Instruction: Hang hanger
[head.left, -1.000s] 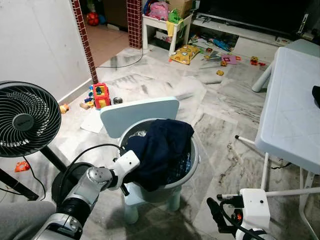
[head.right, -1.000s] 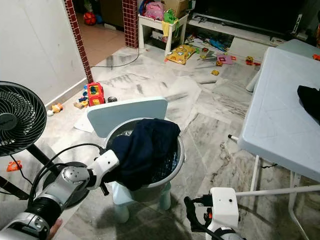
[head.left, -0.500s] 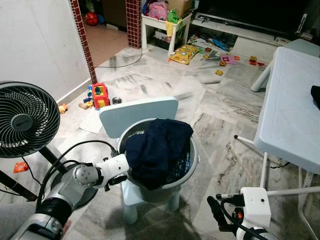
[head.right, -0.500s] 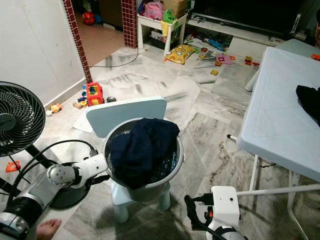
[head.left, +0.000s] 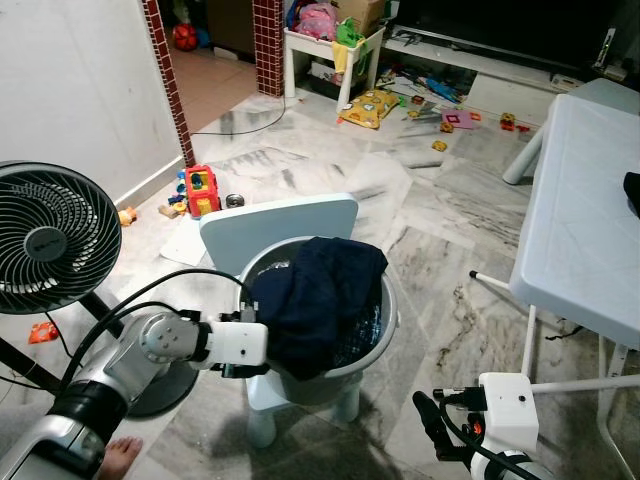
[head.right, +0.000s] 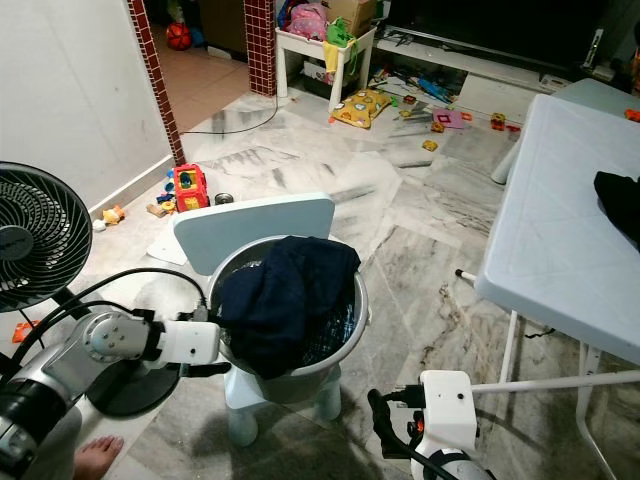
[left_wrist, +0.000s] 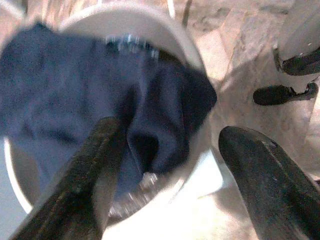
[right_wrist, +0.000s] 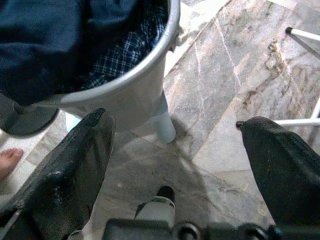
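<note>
Silver jointed arms; white wrist blocks; black cables; black-fingered left claw (left_wrist: 165, 165).

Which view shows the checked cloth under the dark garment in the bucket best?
The right wrist view: the checked cloth lies plain beneath the dark garment, just inside the bucket rim. The eye views show a small strip of it; the left wrist view is too blurred to tell.

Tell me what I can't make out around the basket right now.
- Basket contents: the dark garment covers them; a hanger can't be made out.
- Left claw: left wrist view is blurred, so contact with the garment is unclear.
- Dark cloth on the table: cut by the frame edge.
</note>
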